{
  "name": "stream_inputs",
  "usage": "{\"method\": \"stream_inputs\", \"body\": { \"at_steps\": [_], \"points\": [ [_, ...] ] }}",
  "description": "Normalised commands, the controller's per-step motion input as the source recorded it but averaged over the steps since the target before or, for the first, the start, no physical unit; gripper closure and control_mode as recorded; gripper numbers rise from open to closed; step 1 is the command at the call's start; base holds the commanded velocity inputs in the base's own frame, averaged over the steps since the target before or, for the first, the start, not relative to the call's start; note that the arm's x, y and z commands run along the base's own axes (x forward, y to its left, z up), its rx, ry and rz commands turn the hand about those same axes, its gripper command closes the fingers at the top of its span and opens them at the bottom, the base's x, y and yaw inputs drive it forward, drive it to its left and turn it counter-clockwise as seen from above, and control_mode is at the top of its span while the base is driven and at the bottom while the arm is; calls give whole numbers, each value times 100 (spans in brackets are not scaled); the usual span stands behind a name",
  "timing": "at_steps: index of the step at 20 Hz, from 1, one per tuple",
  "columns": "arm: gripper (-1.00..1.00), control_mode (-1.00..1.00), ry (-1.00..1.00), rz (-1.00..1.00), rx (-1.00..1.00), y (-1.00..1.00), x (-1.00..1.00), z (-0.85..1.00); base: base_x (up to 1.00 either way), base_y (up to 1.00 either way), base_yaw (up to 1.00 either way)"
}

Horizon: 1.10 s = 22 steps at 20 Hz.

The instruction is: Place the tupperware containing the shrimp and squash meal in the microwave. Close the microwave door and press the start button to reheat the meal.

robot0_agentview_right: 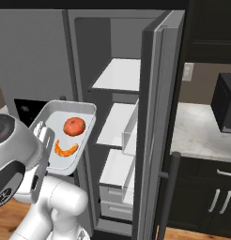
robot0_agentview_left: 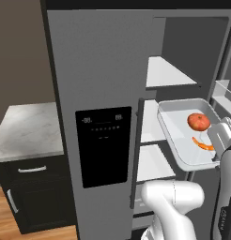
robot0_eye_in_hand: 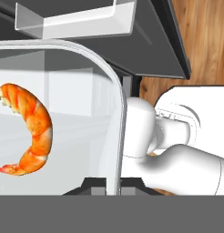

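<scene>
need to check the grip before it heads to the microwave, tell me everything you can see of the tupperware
The tupperware is a shallow rectangular tray, translucent white-grey and plastic-looking, with a raised rim and rounded corners. It has no lid. It is held in the air in front of the open refrigerator, about level, its open face up. Inside lie a round red-orange squash and a curved orange shrimp. The gripper is shut on its rim at one edge; in the hand view the rim runs down between the fingertips.

Both base views look forward and down from behind the arm at the open refrigerator [robot0_agentview_left: 103,70], left view facing its closed door, right view its shelves and open door; both share the tupperware [robot0_agentview_left: 183,112]. The hand view sits right against that tray's rim, floor beyond.
</scene>
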Motion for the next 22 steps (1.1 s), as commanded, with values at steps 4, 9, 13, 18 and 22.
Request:
{"method": "stream_inputs", "body": {
  "at_steps": [4,9,13,18,22],
  "points": [
    [100,100,0,0,0,0,0,0,-13,0,0],
    [100,100,0,0,0,0,0,0,-57,9,0],
    [100,100,0,0,0,0,0,0,-80,37,0],
    [100,100,0,0,0,0,0,0,-78,47,0],
    [100,100,0,0,0,0,0,0,-70,68,0]
  ]
}}
